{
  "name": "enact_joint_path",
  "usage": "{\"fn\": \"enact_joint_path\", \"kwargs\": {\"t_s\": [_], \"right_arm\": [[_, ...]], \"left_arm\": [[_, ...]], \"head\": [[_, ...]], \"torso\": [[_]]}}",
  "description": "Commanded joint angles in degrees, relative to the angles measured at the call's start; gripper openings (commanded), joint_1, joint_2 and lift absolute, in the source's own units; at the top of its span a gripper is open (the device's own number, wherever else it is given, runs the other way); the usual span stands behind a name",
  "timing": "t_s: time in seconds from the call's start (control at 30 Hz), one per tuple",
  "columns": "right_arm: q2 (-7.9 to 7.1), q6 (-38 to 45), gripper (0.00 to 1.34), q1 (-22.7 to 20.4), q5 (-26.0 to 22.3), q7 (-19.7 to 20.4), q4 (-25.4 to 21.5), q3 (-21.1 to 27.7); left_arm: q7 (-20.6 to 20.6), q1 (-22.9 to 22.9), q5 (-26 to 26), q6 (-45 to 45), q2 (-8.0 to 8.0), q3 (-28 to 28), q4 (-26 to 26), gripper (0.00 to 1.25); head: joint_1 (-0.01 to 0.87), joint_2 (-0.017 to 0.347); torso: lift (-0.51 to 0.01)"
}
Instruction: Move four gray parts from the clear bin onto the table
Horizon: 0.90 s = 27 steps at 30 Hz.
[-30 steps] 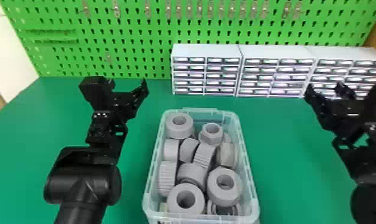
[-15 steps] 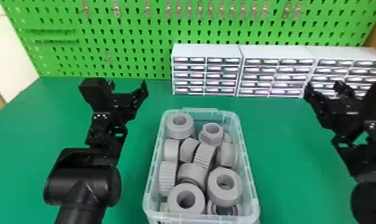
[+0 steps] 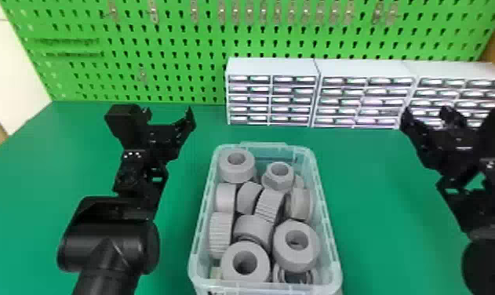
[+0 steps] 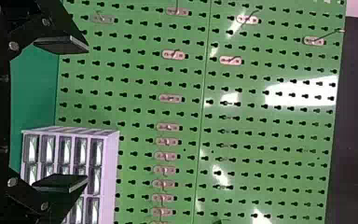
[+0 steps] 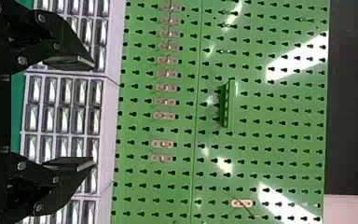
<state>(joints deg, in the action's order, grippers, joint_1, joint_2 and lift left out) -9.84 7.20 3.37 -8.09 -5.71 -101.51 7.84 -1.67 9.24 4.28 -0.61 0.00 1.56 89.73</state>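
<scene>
Left gripper (image 3: 168,113) and right gripper (image 3: 427,113) gape open, the clear bin (image 3: 266,288) partly cut off below.

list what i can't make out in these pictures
- Floor of the clear plastic bin, head view: covered by the heaped gray ring-shaped parts, so their full count is hidden too.
- Bin's near end, low down, head view: cut off by the bottom edge.
- Drawer contents of the rightmost white cabinet, head view: too small and blurred; the black right hand also covers some drawers.
</scene>
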Motion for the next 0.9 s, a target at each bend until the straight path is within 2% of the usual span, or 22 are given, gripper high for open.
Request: {"fn": "enact_joint_path", "kwargs": {"t_s": [0.0, 0.6, 0.77, 0.87], "right_arm": [[0.09, 0.00, 0.81, 0.06, 0.00, 0.00, 0.00, -0.11], [0.79, 0.18, 0.81, -0.21, -0.18, 0.00, 0.00, 0.95], [1.14, 2.99, 0.81, -0.29, 0.44, 0.00, -1.49, 0.95], [0.96, 7.39, 0.81, 0.41, 0.35, 0.00, -3.43, 0.77]], "left_arm": [[0.00, 0.07, 0.12, 0.00, -0.15, -0.16, 0.00, 0.97], [-0.09, -0.37, 0.12, 0.00, -0.15, -0.77, 0.00, 0.96], [-0.18, -0.10, 0.12, 0.00, -0.15, -0.59, 0.00, 0.96], [-0.18, -0.10, 0.12, 0.00, -0.15, -0.51, 0.00, 0.96]], "head": [[0.693, 0.072], [0.693, 0.072], [0.693, 0.072], [0.693, 0.072]], "torso": [[-0.052], [-0.052], [-0.052], [-0.052]]}}
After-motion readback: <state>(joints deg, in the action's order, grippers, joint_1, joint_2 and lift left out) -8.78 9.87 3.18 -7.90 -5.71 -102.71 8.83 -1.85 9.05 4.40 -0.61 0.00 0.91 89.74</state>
